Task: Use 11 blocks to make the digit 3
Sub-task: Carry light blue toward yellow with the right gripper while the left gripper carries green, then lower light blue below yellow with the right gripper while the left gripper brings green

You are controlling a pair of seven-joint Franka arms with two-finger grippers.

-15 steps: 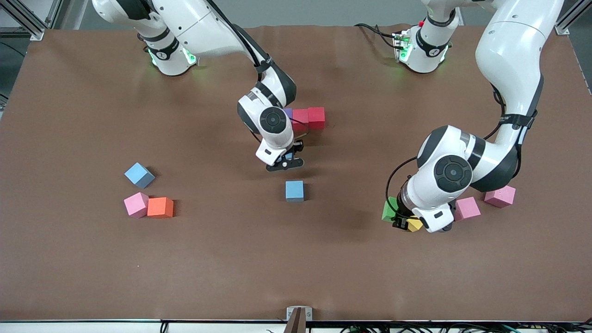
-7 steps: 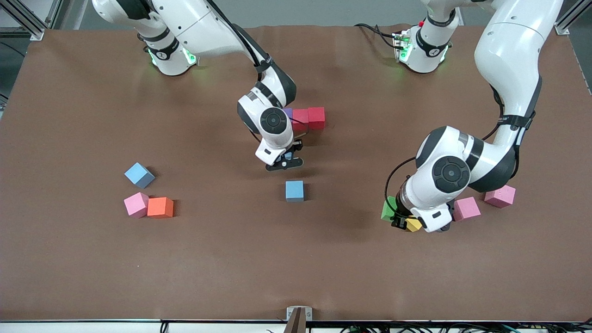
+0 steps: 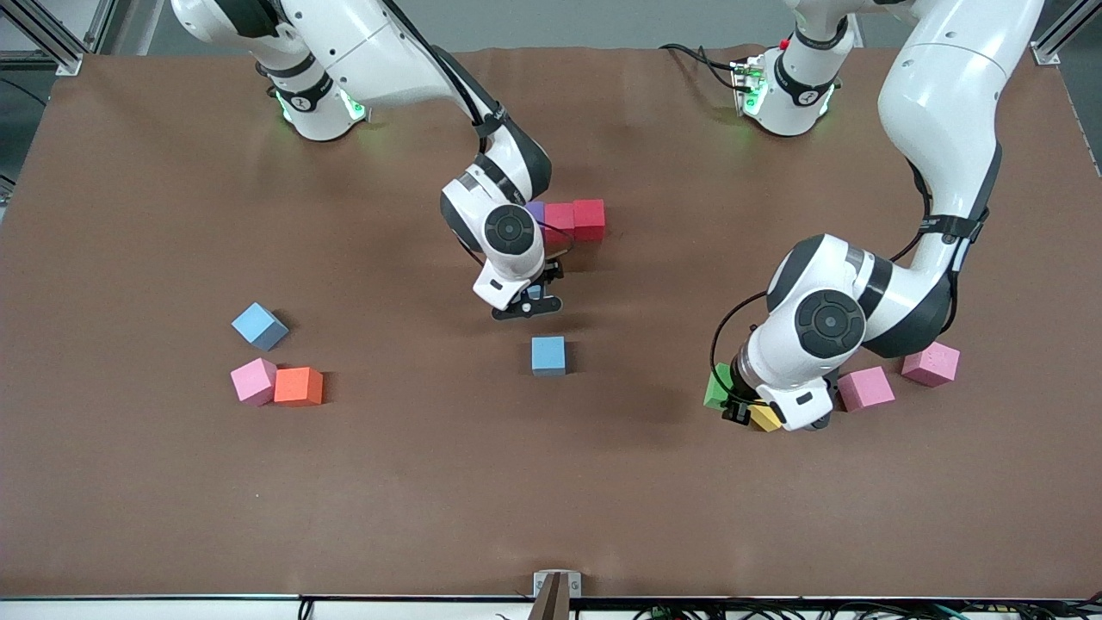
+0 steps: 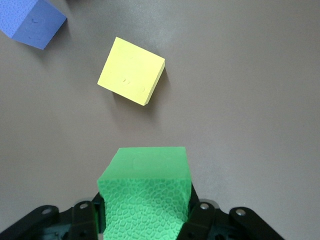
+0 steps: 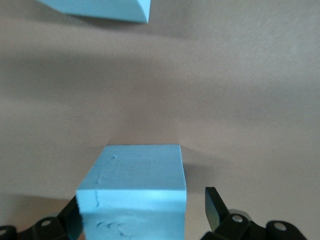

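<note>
**Two robot arms handling coloured foam blocks on a brown surface**

The left end effector (image 3: 739,406) is clamped on one green block (image 4: 145,195), held over the surface (image 3: 172,499) toward the left arm's end. One yellow block (image 3: 764,418) lies on the surface just beside it, not touching the green one.

The right end effector (image 3: 527,301) is low over the middle of the surface. Its fingers (image 5: 216,205) are spread around a light blue block (image 5: 135,200), with a clear gap on one side, so the block is released.

The start of the digit 3 (image 3: 572,220) lies close by, toward the arms' bases. It is a short row of touching blocks: one purple block (image 3: 535,209), partly hidden by the right arm, then two red blocks (image 3: 589,217).

There are three light blue blocks in all; the other two lie loose (image 3: 548,355) (image 3: 258,325). There are also three pink blocks. One (image 3: 253,381) touches the single orange block (image 3: 298,386) toward the right arm's end. Two (image 3: 865,387) (image 3: 930,363) lie near the left arm.
</note>
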